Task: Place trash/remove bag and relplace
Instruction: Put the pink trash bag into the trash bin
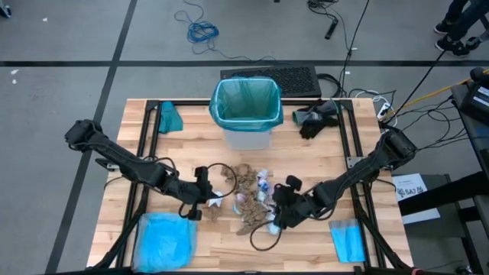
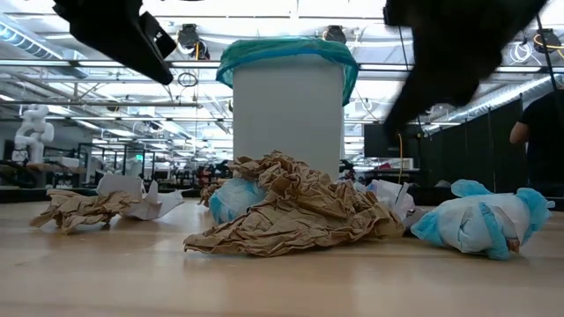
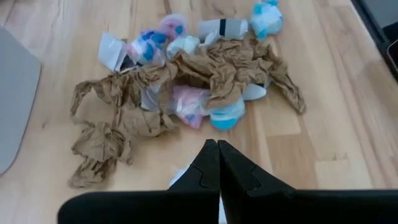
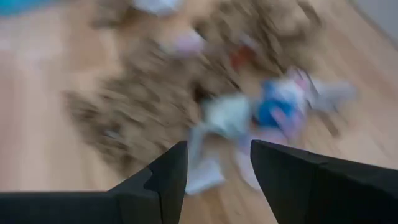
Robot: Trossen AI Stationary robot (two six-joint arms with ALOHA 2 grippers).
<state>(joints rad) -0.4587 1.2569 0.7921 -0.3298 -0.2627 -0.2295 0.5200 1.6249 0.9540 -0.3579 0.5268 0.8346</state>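
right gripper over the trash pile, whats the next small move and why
Probably ease the right gripper down onto the trash and close. Its jaws stand open just above the scraps, holding nothing, and the bin with the bag waits beyond the pile.
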